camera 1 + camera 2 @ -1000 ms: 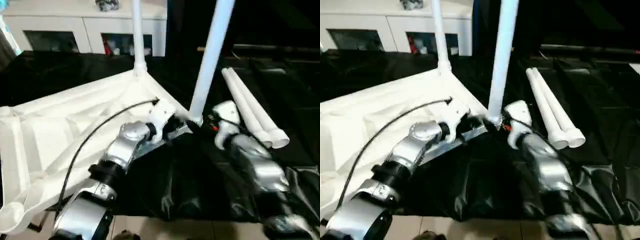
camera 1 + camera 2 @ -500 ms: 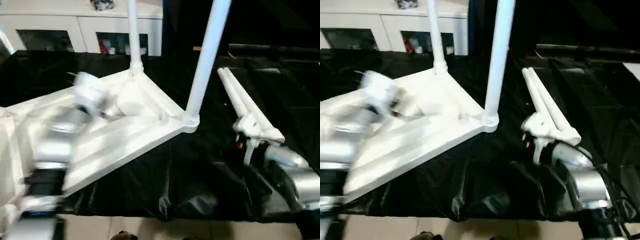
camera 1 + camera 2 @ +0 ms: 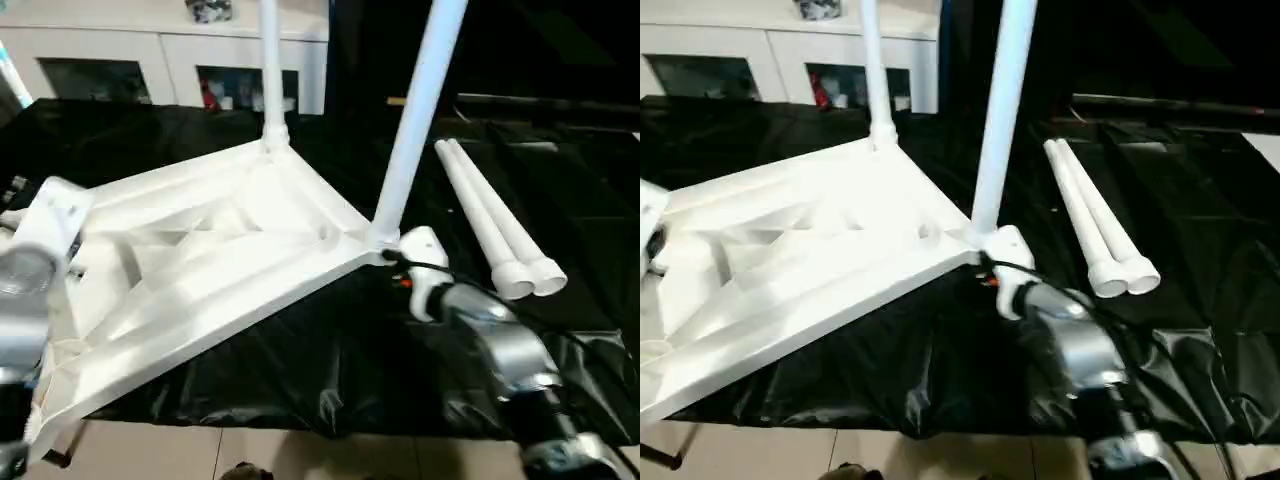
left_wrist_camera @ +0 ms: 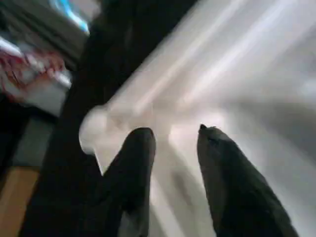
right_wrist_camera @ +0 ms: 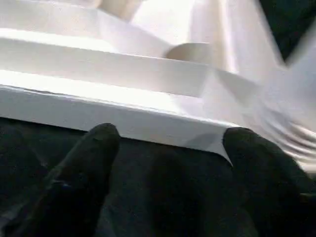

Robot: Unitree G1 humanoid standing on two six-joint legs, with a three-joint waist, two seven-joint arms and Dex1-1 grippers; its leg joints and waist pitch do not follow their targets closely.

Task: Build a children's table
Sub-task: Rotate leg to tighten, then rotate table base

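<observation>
The white table top (image 3: pixel 215 290) lies upside down with its ribbed underside up. Two white legs stand upright in its sockets, one at the far corner (image 3: pixel 268 70) and one at the near right corner (image 3: pixel 415 110). Two loose legs (image 3: pixel 485 215) lie side by side to the right. My right gripper (image 5: pixel 170 143) is open, its fingers (image 5: pixel 96 148) spread just short of the top's rim below the near right corner. My left gripper (image 4: pixel 170 138) is open over the underside near a rounded corner socket (image 4: pixel 94 133), at the top's left end.
A black sheet (image 3: pixel 330 360) covers the work surface and hangs in folds over the front edge. White cabinets (image 3: pixel 170 60) stand along the back. A strip of floor (image 3: pixel 300 455) shows below the front edge.
My left arm swung from the near right corner across to the top's left end. My right arm drew back beside the loose legs, then returned to the near right corner.
</observation>
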